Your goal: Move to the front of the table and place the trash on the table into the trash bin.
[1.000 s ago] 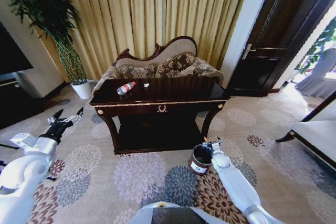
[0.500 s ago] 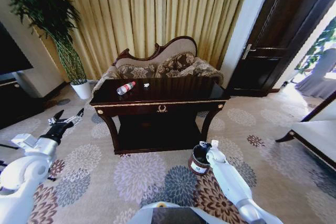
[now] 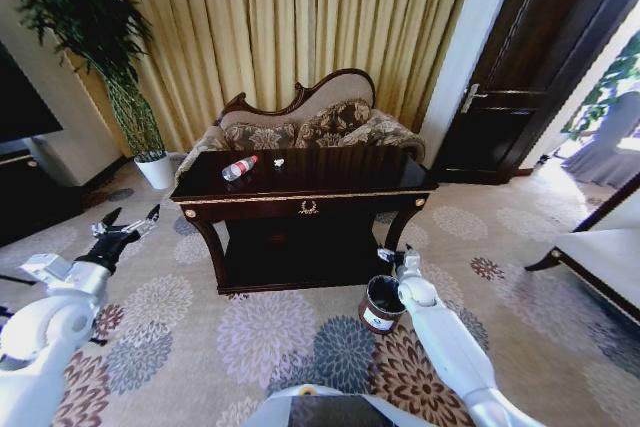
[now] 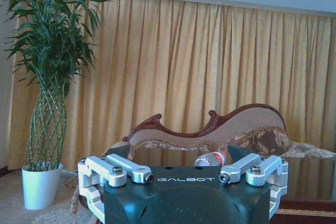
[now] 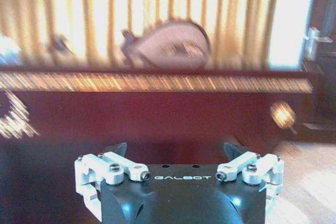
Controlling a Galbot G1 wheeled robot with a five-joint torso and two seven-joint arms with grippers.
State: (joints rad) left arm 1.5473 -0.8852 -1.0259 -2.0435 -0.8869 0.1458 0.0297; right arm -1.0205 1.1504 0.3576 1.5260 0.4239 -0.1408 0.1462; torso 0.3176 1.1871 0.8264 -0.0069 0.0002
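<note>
Gold curtains (image 3: 300, 27) are hanging in long pleats across the back wall, glowing with daylight coming through them. A carved sofa (image 3: 305, 122) with patterned cushions is sitting right in front of them. To the left, a tall bamboo plant (image 3: 95, 37) is standing in a white pot (image 3: 155, 171), next to a black cabinet (image 3: 30, 192). A dark wooden door (image 3: 530, 67) is standing on the right, bright light spilling in beside it. A flowered carpet (image 3: 260, 337) is spreading over the whole floor.
</note>
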